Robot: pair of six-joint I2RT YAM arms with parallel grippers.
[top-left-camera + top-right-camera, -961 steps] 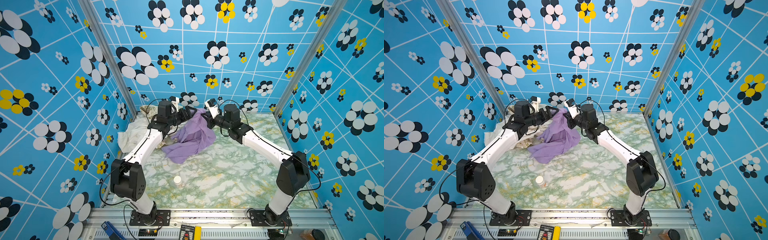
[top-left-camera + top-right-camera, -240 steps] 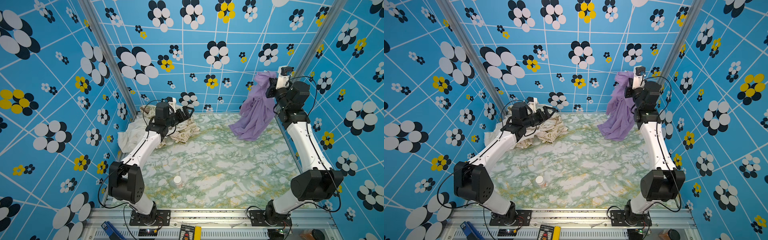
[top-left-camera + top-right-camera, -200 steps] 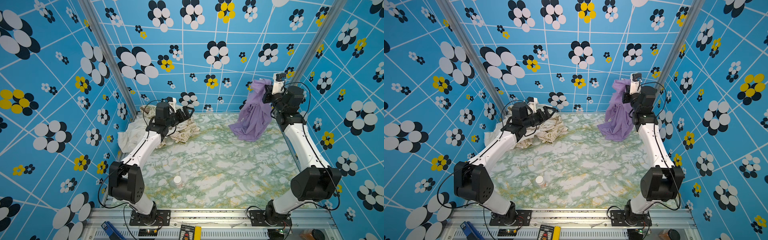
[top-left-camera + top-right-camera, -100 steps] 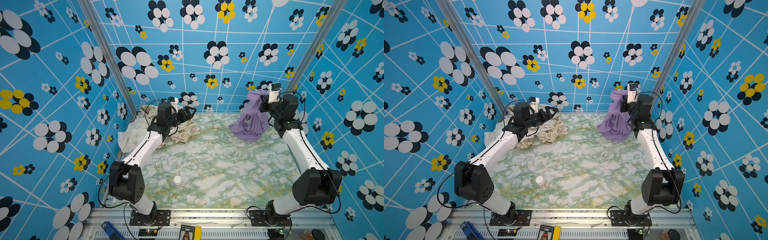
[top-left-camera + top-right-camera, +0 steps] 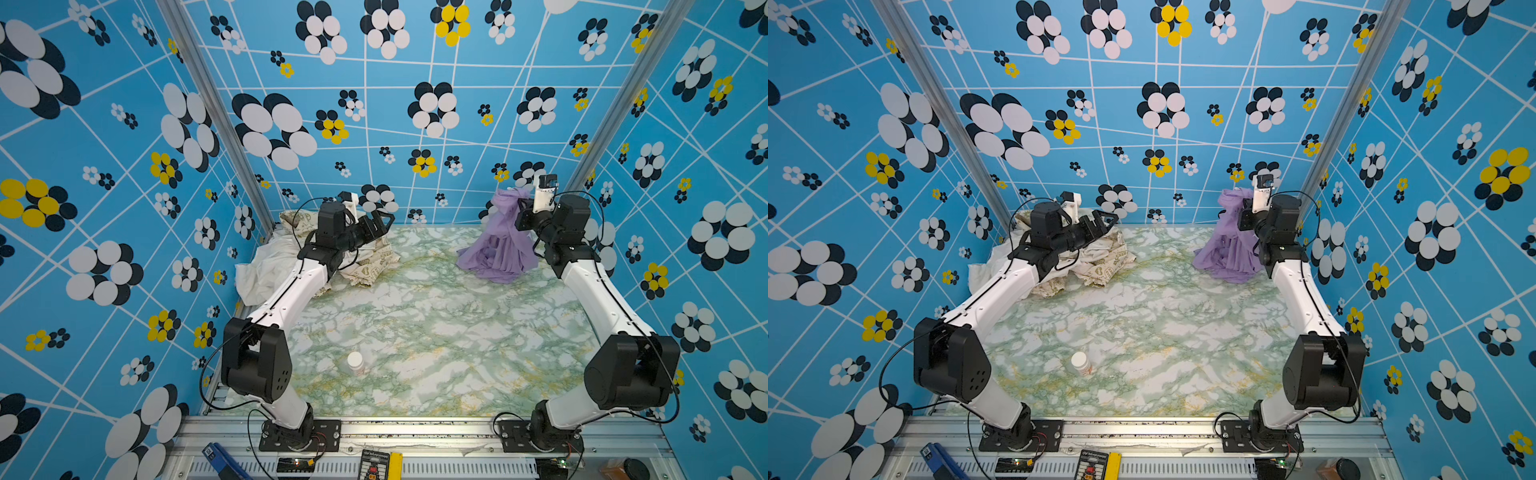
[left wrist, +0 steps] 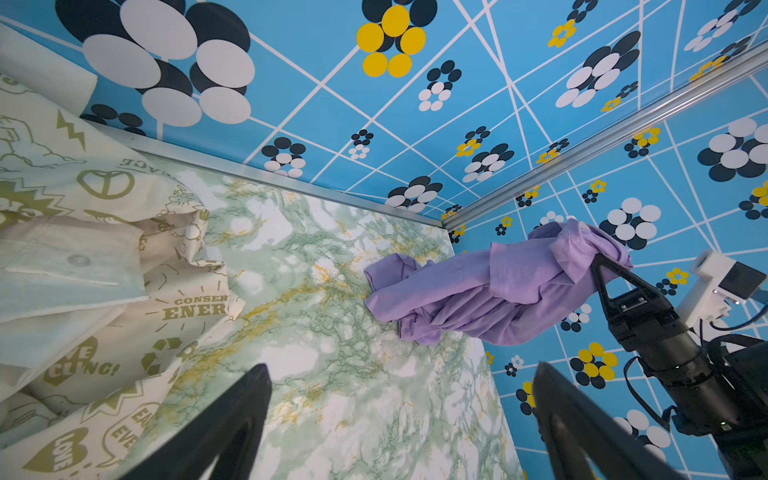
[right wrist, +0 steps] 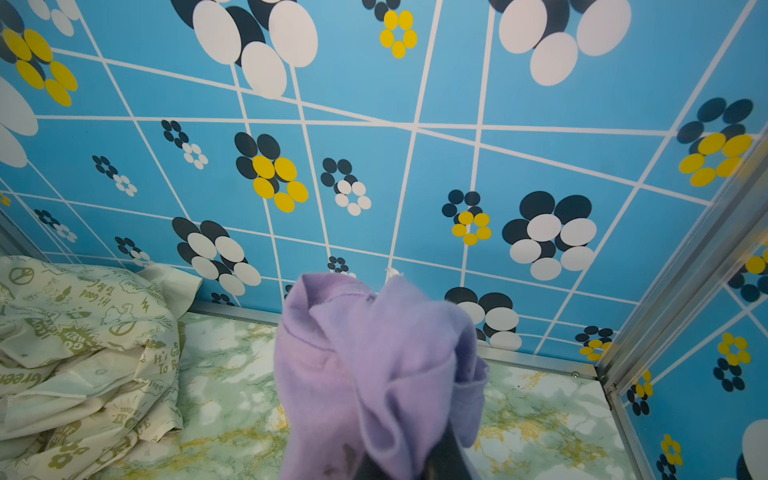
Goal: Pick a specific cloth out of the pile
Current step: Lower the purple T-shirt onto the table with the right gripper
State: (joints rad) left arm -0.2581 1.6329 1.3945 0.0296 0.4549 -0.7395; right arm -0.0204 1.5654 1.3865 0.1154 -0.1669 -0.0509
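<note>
The cloth (image 5: 498, 249) is soft, matte lilac fabric, crumpled into a tall draped cone at the far right corner of the bench (image 5: 415, 332). Its bunched top hangs from the right jaws, which are closed on it. Its lower folds pool on the glossy green-and-white marbled surface. Well apart, at the far left, lies the pile (image 5: 266, 270): creased plain white fabric and cream fabric printed with olive peace signs and lettering. The left jaws stand wide open above it, holding nothing.
</note>
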